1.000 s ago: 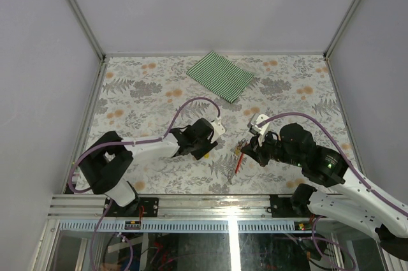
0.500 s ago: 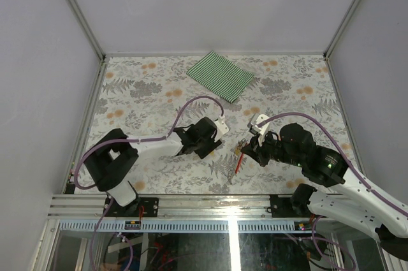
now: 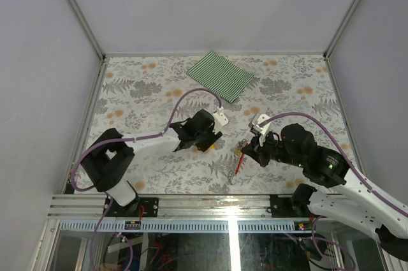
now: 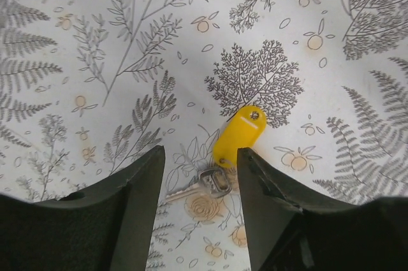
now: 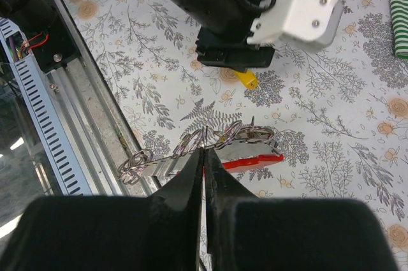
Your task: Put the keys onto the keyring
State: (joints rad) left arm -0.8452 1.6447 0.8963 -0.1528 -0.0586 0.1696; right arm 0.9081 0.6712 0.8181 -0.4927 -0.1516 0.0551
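A key with a yellow plastic head [image 4: 239,136] and a silver blade [image 4: 191,188] lies flat on the patterned table. My left gripper [image 4: 201,156] hangs open just above it, one finger on each side, not touching it. From the top view the left gripper [image 3: 204,136] covers most of that key; a bit of yellow [image 3: 209,148] shows at its near edge. My right gripper [image 5: 204,153] is shut on a thin wire ring of the keyring [image 5: 255,159], a red strap with silver rings and a metal bar. The keyring's red strap [image 3: 238,164] hangs below the right gripper [image 3: 245,150].
A green striped cloth [image 3: 220,74] lies at the back of the table. The metal rail [image 5: 76,124] at the table's near edge runs just below the held keyring. The two grippers are about a hand's width apart.
My left gripper has shifted slightly away from the near edge and turned, now sitting over the yellow key. The right gripper and the keyring have not moved.
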